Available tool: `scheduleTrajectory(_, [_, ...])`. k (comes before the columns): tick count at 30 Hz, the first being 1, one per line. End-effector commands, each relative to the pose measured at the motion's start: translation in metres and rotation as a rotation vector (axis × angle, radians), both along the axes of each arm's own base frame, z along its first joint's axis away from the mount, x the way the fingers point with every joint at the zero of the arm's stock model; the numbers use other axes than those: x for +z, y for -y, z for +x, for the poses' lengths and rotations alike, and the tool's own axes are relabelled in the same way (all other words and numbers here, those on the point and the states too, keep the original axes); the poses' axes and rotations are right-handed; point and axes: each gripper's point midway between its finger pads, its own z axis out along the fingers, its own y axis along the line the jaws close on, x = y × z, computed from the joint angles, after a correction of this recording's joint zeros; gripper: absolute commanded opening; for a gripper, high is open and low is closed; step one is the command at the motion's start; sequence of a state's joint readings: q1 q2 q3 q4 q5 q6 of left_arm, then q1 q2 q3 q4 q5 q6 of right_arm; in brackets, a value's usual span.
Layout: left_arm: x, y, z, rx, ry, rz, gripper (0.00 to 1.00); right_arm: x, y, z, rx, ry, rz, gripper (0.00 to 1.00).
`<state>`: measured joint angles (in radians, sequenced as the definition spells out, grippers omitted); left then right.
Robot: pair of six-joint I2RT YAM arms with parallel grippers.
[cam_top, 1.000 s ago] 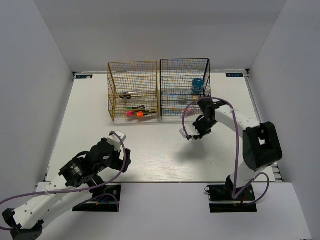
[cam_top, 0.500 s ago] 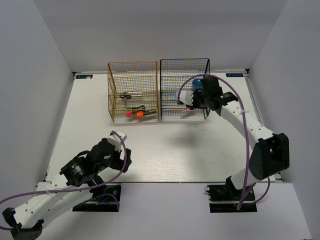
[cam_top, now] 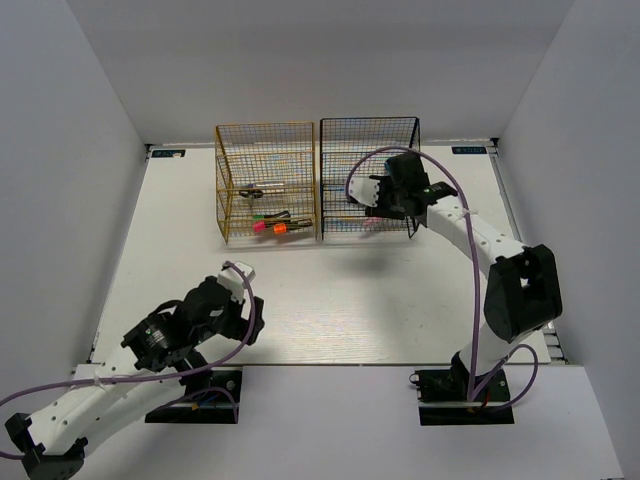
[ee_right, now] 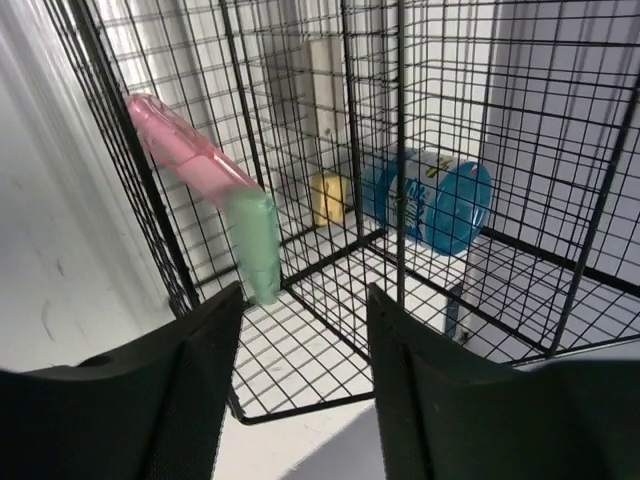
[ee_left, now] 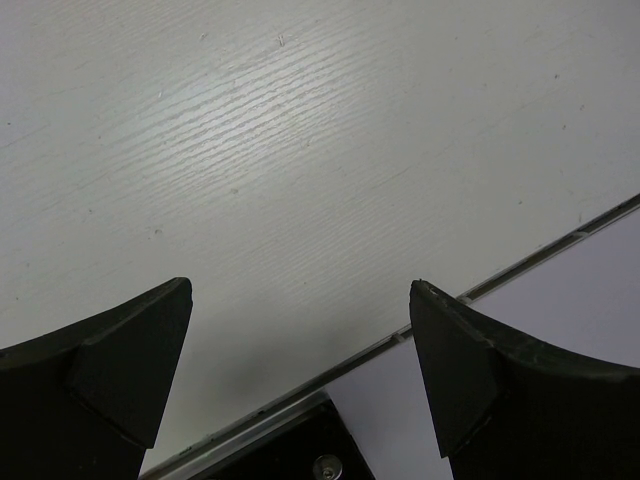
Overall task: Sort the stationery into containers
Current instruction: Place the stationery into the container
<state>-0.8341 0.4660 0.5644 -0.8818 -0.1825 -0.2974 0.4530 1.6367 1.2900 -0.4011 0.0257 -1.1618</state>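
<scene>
Looking at the right gripper (ee_right: 303, 298), what do its fingers do?

They stand apart with nothing between them. The claw is released, and it hangs just in front of the black rack (cam_top: 368, 140), at that rack's near face.

Where is the pink-and-green stick (ee_right: 232, 195)?

It is at the black rack's near edge, toward the right corner, tilted, with the pink end high and the green end low. It looks blurred in the right wrist view. I cannot tell whether it rests on the mesh floor or only leans against the wires.

What else sits in that rack?

A round blue jar (ee_right: 435, 200) stands upright on the mesh, farther in. A small yellow piece (ee_right: 328, 198) is just beside it, on its left. From above, the arm hides both.

And the gold rack (cam_top: 265, 150)?

It stands just left of the black one. Highlighters (cam_top: 270, 227) with pink and orange caps lie on its low near tier. The scissors (cam_top: 255, 190) lie on the tier above and behind.

What about the left gripper (ee_left: 300, 288)?

It is released too, fingers wide apart and holding nothing. It hovers over the white table (ee_left: 300, 130) by the near edge, well apart from both racks. A black base plate (ee_left: 300, 450) shows below it.
</scene>
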Motion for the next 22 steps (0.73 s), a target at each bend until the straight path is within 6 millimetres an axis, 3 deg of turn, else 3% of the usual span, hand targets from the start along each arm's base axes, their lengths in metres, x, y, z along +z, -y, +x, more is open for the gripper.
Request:
scheduleTrajectory(1, [0.012,0.007,0.005,-0.002,0.020,-0.031,0.99,0.057,-0.021,0.003,-0.015,0.075,0.181,0.54])
scheduleTrajectory(2, [0.012,0.007,0.007,0.000,0.018,-0.022,0.90,0.071,-0.021,-0.006,-0.104,0.040,0.302,0.48])
scheduleTrajectory(3, [0.018,0.009,0.008,-0.007,0.029,-0.027,0.75,0.084,-0.028,-0.011,-0.126,0.007,0.391,0.29])
scheduleTrajectory(4, [0.019,0.010,0.010,-0.015,0.034,-0.014,0.42,0.095,-0.022,-0.010,-0.213,0.002,0.454,0.00])
scheduleTrajectory(5, [0.020,0.008,0.015,0.003,0.037,0.008,0.00,0.105,-0.019,-0.023,-0.435,-0.094,0.628,0.00])
scheduleTrajectory(6, [0.019,0.009,0.016,0.003,0.028,0.020,0.00,0.106,-0.014,-0.032,-0.485,-0.146,0.634,0.00])
scheduleTrajectory(7, [0.031,0.015,0.021,-0.013,0.056,0.008,0.00,0.124,-0.034,-0.049,-0.400,-0.267,0.712,0.00])
scheduleTrajectory(8, [0.033,0.016,0.024,-0.013,0.066,0.010,0.00,0.106,-0.027,-0.080,-0.506,-0.471,0.672,0.00])
scheduleTrajectory(9, [0.036,0.023,0.030,-0.018,0.066,0.019,0.08,0.104,-0.026,-0.091,-0.540,-0.558,0.694,0.31])
scheduleTrajectory(10, [0.042,0.026,0.034,-0.018,0.073,0.014,0.30,0.113,-0.049,-0.121,-0.437,-0.743,0.768,0.58])
scheduleTrajectory(11, [0.052,0.031,0.039,-0.014,0.092,-0.011,0.58,0.098,-0.046,-0.142,-0.473,-0.858,0.751,0.73])
scheduleTrajectory(12, [0.044,0.036,0.042,-0.005,0.045,0.010,1.00,0.110,-0.046,-0.159,-0.490,-0.902,0.806,0.90])
scheduleTrajectory(13, [0.047,0.034,0.050,0.030,0.032,-0.005,1.00,0.094,-0.040,-0.161,-0.539,-0.908,0.802,0.90])
scheduleTrajectory(14, [0.056,0.049,0.050,-0.013,-0.011,-0.057,1.00,0.084,-0.027,-0.159,-0.617,-0.851,0.777,0.90])
scheduleTrajectory(15, [0.058,0.048,0.057,0.030,-0.043,-0.092,1.00,0.089,-0.012,-0.171,-0.648,-0.769,0.787,0.90])
scheduleTrajectory(16, [0.050,0.052,0.062,0.050,-0.100,-0.097,1.00,0.077,-0.002,-0.163,-0.695,-0.688,0.799,0.90])
scheduleTrajectory(17, [0.058,0.057,0.069,0.042,-0.145,-0.188,1.00,0.070,0.030,-0.148,-0.816,-0.501,0.755,0.90])
scheduleTrajectory(18, [0.060,0.060,0.074,0.053,-0.163,-0.226,1.00,0.043,0.052,-0.162,-0.880,-0.449,0.708,0.90])
scheduleTrajectory(19, [0.055,0.064,0.083,0.058,-0.194,-0.241,1.00,0.069,0.058,-0.146,-0.814,-0.266,0.798,0.90])
scheduleTrajectory(20, [0.057,0.072,0.079,0.007,-0.233,-0.290,1.00,0.075,0.076,-0.147,-0.860,-0.151,0.816,0.90])
scheduleTrajectory(21, [0.057,0.062,0.091,0.051,-0.234,-0.304,1.00,0.057,0.092,-0.149,-0.932,-0.109,0.775,0.90])
scheduleTrajectory(22, [0.055,0.061,0.098,0.064,-0.244,-0.305,1.00,0.061,0.101,-0.153,-0.959,-0.068,0.776,0.90])
